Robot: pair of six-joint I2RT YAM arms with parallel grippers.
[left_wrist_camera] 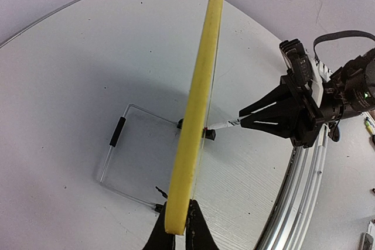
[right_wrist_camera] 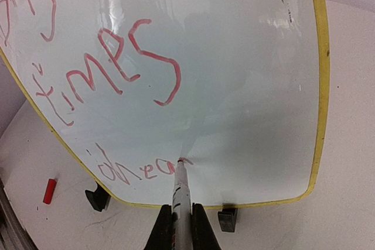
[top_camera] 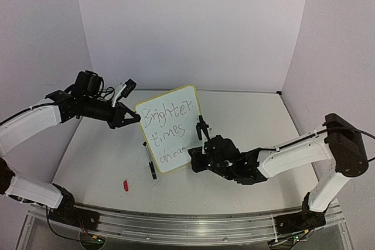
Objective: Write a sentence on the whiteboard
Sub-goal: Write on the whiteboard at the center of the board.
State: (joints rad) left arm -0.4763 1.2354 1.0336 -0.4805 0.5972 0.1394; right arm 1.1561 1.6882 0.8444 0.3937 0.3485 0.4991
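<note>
Closest to the right wrist camera, the right tool [right_wrist_camera: 180, 218] is pinching a marker [right_wrist_camera: 181, 188], its two fingers pressing against the barrel from either side. The marker is pointing away from the camera, and its tip is touching the whiteboard [right_wrist_camera: 252, 86] low on the writing face, a little above the bottom rim.

The sentence [right_wrist_camera: 111, 68] is showing in red strokes over three lines. "Brighter" is sitting at the top, partly cut off in the wrist view. "times" is running beneath it. The third line is reading "ahea", and its last letter is ending right where the marker tip is resting.

The whiteboard is standing up near the middle of the worktop [top_camera: 252, 115], its writing face turned toward the arms. It is resting on two black feet [right_wrist_camera: 227, 219], with a thin wire stand [left_wrist_camera: 117, 150] reaching out over the worktop behind it.

The left tool [left_wrist_camera: 176, 229] is clamping the yellow rim on the board's left side, one finger on each face. The left arm is reaching in from the left and the right arm is stretching low across the worktop from the right.

A small red cap [top_camera: 125, 185] is lying on the worktop in front of the board and to its left, apart from it.
</note>
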